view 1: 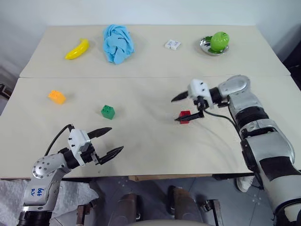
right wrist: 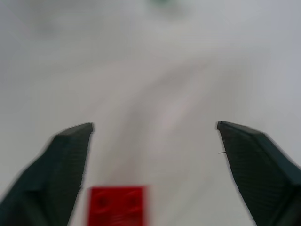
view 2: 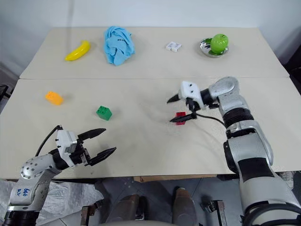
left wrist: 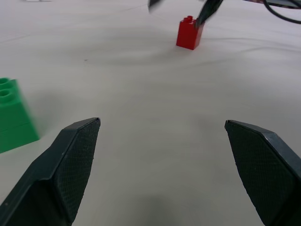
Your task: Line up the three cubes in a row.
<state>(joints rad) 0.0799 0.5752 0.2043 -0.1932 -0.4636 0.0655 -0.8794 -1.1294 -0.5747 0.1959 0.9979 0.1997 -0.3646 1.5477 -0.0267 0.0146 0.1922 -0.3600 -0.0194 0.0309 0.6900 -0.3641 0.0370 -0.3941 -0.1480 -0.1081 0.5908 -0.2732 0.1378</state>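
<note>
On the table (view 1: pixel 155 141) both the left gripper (view 1: pixel 107 141) and right gripper (view 1: pixel 182 109) stand spread and empty, while the orange cube (view 1: pixel 57 97), green cube (view 1: pixel 107 111) and red cube (view 1: pixel 185 116) (probably light, rigid, slick plastic) sit well apart, best pinched across flat opposite sides.

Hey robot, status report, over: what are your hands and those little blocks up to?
Both hands open: left hand idle, right hand above red cube, not gripping. Green cube, orange cube apart, unaligned. Nothing between them.

Bright, soft shadows, blurred right wrist view
</note>
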